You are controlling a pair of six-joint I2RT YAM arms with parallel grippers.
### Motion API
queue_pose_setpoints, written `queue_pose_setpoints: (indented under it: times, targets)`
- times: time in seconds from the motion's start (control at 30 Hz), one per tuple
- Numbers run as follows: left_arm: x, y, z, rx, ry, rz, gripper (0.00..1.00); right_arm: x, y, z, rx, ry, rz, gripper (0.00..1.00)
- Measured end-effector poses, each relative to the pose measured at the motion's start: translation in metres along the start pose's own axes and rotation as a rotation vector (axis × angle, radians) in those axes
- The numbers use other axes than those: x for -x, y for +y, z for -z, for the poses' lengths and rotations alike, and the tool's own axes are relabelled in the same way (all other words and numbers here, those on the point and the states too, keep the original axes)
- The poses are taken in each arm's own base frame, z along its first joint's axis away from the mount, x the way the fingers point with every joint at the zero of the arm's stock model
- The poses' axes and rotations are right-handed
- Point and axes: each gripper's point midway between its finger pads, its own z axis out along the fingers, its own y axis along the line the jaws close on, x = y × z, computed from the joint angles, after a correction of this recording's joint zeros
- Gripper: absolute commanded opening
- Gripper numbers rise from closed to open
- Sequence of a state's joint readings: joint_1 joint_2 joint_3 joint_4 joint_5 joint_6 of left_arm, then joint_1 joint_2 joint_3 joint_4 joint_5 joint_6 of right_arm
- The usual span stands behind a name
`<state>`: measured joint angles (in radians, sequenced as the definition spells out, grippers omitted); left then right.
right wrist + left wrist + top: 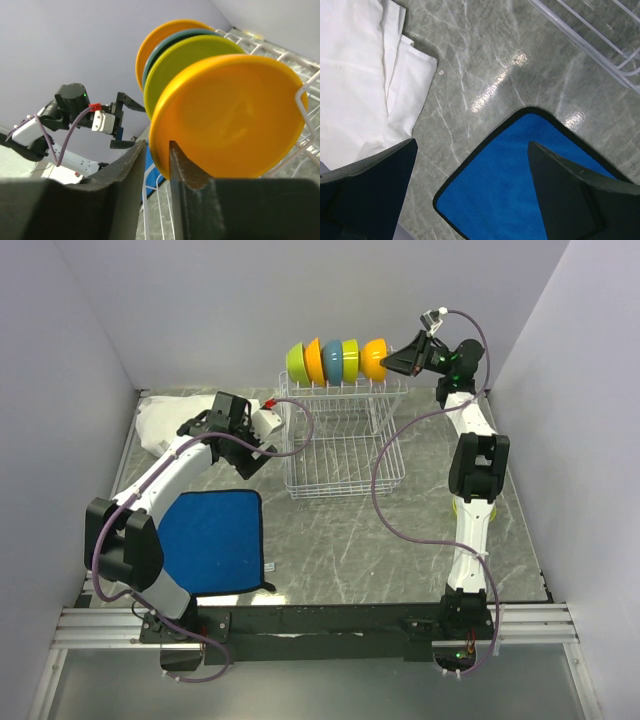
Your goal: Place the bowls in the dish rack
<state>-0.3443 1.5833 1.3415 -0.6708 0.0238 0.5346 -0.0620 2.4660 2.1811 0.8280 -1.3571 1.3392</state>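
The white wire dish rack stands at the table's middle back. Several bowls stand on edge in its upper shelf: lime green, orange, blue, yellow-green and an orange-yellow bowl at the right end. My right gripper is at that end bowl. In the right wrist view its jaws stand narrowly apart astride the rim of the orange-yellow bowl, with a sliver of gap showing. My left gripper is open and empty, hovering left of the rack.
A blue cloth mat lies at the near left; its corner is under my left gripper. A crumpled white cloth lies at the far left, also in the left wrist view. The rack's lower basket edge is close by.
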Motion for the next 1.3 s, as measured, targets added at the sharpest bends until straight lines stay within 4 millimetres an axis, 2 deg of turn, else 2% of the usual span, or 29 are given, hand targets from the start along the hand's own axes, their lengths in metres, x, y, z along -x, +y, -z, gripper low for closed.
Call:
queue_pose_setpoints:
  times: [0.2,0.3,0.37,0.53,0.57,0.73,0.93,1.0,1.1,1.17,1.2,1.3]
  targets:
    - [0.004,0.002,-0.001,0.012,-0.013,-0.002,0.99,-0.006,-0.003,0.000,0.006,0.020,-0.005,0.48]
    - [0.005,0.004,-0.001,0.020,-0.018,-0.001,0.99,-0.006,-0.002,0.002,0.009,0.020,0.009,0.69]
    - [0.007,0.006,-0.001,0.029,-0.024,-0.002,0.99,-0.006,-0.004,0.005,0.007,0.018,0.015,0.99]
    - [0.005,0.007,-0.005,0.047,-0.028,-0.001,0.99,-0.001,-0.008,0.023,-0.014,-0.001,0.025,1.00]
    - [0.003,0.007,-0.007,0.053,-0.026,0.001,0.97,0.001,-0.008,0.030,-0.022,-0.008,0.025,1.00]
    - [0.001,0.013,-0.010,0.096,-0.036,0.007,0.96,0.014,-0.009,0.067,-0.075,-0.059,0.041,1.00]
    - [0.010,0.024,-0.002,0.155,-0.096,0.044,0.96,0.031,0.007,0.102,-0.143,-0.114,0.115,1.00]
    - [0.014,0.030,0.003,0.171,-0.126,0.078,0.97,0.038,0.008,0.107,-0.208,-0.136,0.142,1.00]
    - [0.021,0.038,0.009,0.198,-0.176,0.135,0.97,0.053,0.005,0.115,-0.429,-0.172,0.285,1.00]
    - [0.021,0.040,0.012,0.210,-0.204,0.169,0.97,0.051,0.009,0.120,-0.578,-0.142,0.407,1.00]
    - [0.021,0.038,0.013,0.209,-0.219,0.187,0.97,0.043,0.012,0.123,-0.658,-0.118,0.457,1.00]
    - [0.020,0.033,0.020,0.205,-0.247,0.213,0.97,0.004,0.024,0.139,-0.855,-0.023,0.536,1.00]
